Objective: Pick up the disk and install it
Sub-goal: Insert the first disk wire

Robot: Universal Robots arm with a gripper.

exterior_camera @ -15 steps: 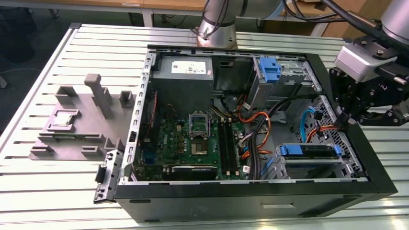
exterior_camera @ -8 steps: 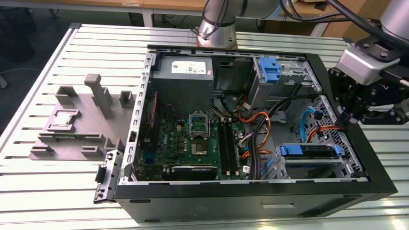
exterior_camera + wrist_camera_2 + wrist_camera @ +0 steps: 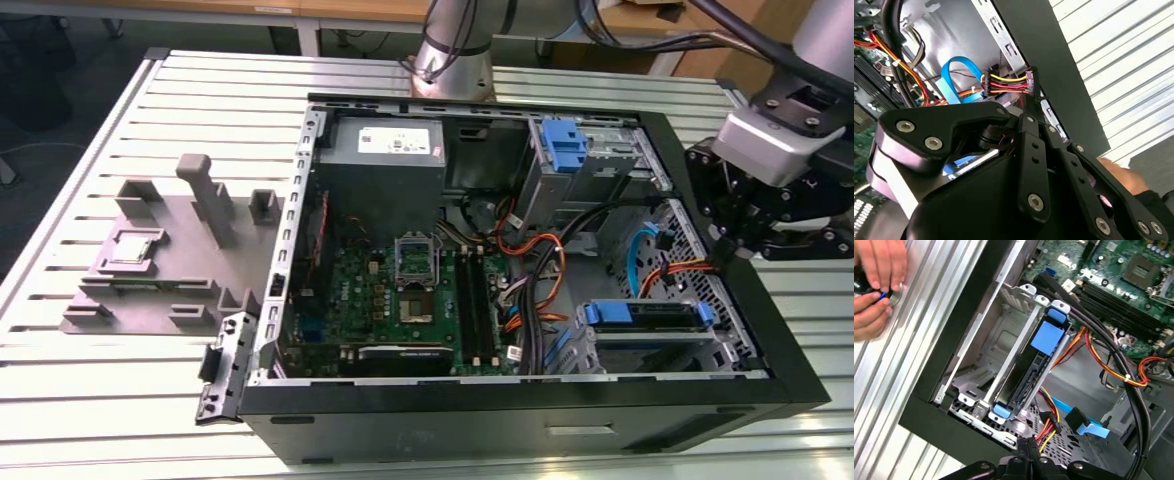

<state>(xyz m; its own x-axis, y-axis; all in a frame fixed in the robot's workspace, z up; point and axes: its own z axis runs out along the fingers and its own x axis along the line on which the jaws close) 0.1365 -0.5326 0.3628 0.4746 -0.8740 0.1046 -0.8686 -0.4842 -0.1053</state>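
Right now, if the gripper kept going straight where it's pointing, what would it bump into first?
Most likely the yellow, red and black power wires, right ahead of the gripper in the second wrist view; depth is unclear there.

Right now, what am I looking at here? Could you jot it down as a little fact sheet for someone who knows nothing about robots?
setting: open computer case lying on a slotted metal table
disk: the disk sits in a drive bay with blue rails, in the case's corner on the exterior view's right
gripper: the gripper is over the case's wall beside that bay, apart from the disk
person: hands on the table beside the case, in the first wrist view
other: grey fixture on the exterior view's left
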